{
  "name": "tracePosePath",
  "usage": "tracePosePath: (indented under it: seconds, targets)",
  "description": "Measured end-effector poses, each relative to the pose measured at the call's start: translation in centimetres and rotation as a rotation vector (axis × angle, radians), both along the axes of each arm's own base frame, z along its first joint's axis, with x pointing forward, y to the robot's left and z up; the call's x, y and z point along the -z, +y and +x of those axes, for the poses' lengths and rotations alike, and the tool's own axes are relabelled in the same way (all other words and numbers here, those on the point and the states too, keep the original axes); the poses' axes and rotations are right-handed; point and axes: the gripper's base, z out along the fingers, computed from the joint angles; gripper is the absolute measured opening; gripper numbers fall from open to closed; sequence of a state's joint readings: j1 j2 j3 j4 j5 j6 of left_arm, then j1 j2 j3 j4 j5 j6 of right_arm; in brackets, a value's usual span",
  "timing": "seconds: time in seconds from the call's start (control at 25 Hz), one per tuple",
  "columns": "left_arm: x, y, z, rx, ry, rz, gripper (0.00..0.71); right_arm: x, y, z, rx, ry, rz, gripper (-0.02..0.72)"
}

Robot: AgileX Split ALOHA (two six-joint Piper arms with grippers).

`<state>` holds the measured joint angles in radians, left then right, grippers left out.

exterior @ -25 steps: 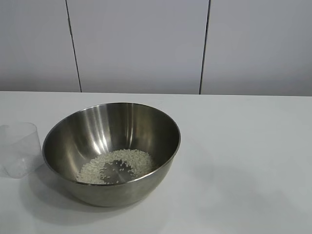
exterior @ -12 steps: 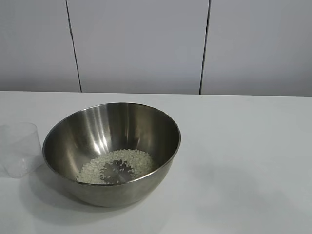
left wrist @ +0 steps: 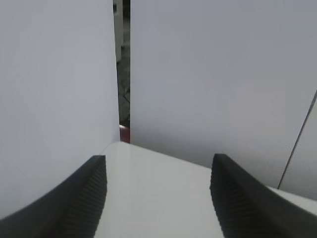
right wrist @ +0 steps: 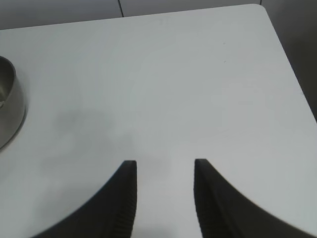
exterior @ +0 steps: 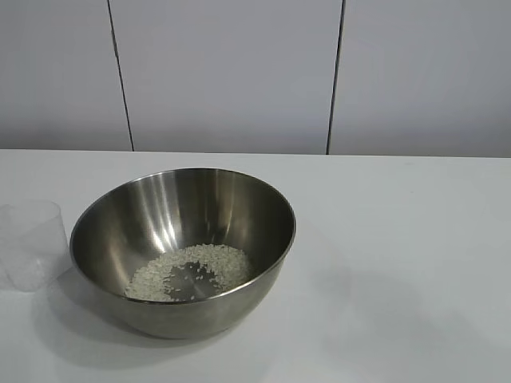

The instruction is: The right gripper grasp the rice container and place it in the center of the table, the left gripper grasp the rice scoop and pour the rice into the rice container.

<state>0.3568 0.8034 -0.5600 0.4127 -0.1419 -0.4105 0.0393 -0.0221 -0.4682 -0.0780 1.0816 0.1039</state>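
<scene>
1. Rice container point(exterior: 183, 251) sits left of centre on the counter point(exterior: 399, 263), rice point(exterior: 192, 270) spread in its bottom.
2. Rice scoop point(exterior: 30, 244) stands upright, seemingly empty, just beside the container's left wall at the counter's left edge.
3. Left pincer point(left wrist: 158, 198): fingers wide apart, nothing held, aimed at the far counter corner; scoop outside its view.
4. Right pincer point(right wrist: 163, 198): fingers apart, empty, above bare counter; container rim well to its left.
5. Judgement: pour looks done; both arms clear.

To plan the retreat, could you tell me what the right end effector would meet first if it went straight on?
Probably only bare table: the open right end effector holds nothing, and the rice container sits off to one side.
</scene>
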Motion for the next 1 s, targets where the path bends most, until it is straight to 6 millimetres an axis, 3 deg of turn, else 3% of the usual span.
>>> tracePosePath:
  seconds: [0.16, 0.32, 0.44, 0.6, 0.84, 0.92, 1.0]
  targets:
    - [-4.6, -2.0, -4.1, 0.002, -0.051, 0.027, 0.447, 0.0, 0.0, 0.0, 0.0, 0.0, 0.0, 0.252]
    - [-7.2, -3.1, -9.3, -0.001, -0.02, 0.039, 0.447, 0.0, 0.0, 0.0, 0.0, 0.001, 0.0, 0.252]
    - [-8.0, -3.8, -13.4, 0.007, 0.052, 0.047, 0.447, 0.0, 0.0, 0.0, 0.0, 0.001, 0.0, 0.252]
    - [-7.5, -5.4, -18.7, 0.111, 0.15, 0.094, 0.447, 0.0, 0.0, 0.0, 0.0, 0.001, 0.0, 0.252]
    - [-4.2, -7.1, -24.8, 0.219, 0.231, 0.13, 0.447, 0.0, 0.0, 0.0, 0.0, 0.001, 0.0, 0.252]
    - [-3.4, -7.4, -25.6, 0.232, 0.216, 0.129, 0.447, 0.0, 0.0, 0.0, 0.0, 0.001, 0.0, 0.252]
    - [-2.9, -7.6, -25.0, 0.268, 0.239, 0.108, 0.447, 0.0, 0.0, 0.0, 0.0, 0.001, 0.0, 0.252]
